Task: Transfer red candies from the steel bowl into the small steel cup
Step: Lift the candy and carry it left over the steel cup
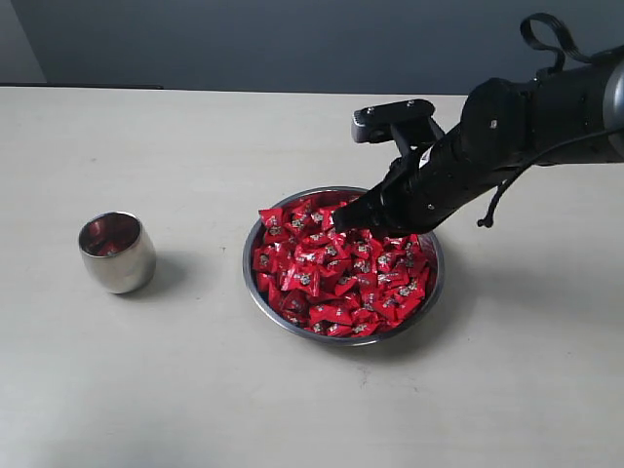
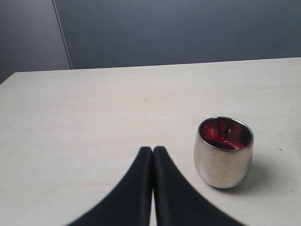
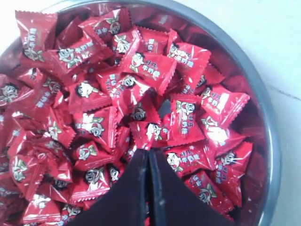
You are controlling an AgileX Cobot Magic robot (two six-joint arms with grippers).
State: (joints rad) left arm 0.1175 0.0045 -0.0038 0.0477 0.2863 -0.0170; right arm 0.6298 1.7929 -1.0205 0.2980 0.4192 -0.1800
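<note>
My right claw (image 3: 148,154) sits closed in the steel bowl (image 1: 247,265) among red candies (image 1: 331,278), perhaps pinching one; left claw (image 2: 153,151) closed.

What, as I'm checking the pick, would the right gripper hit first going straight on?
The red candies heaped in the steel bowl: the right gripper, shut, seems to touch the pile, though depth is unclear.

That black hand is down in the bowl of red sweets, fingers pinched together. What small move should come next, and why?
Probably lift the right hand straight up out of the wide shiny steel bowl. It is shut, with its tips among the shiny red-wrapped candies. Whether one is pinched I cannot tell, and a short lift would show it.
</note>
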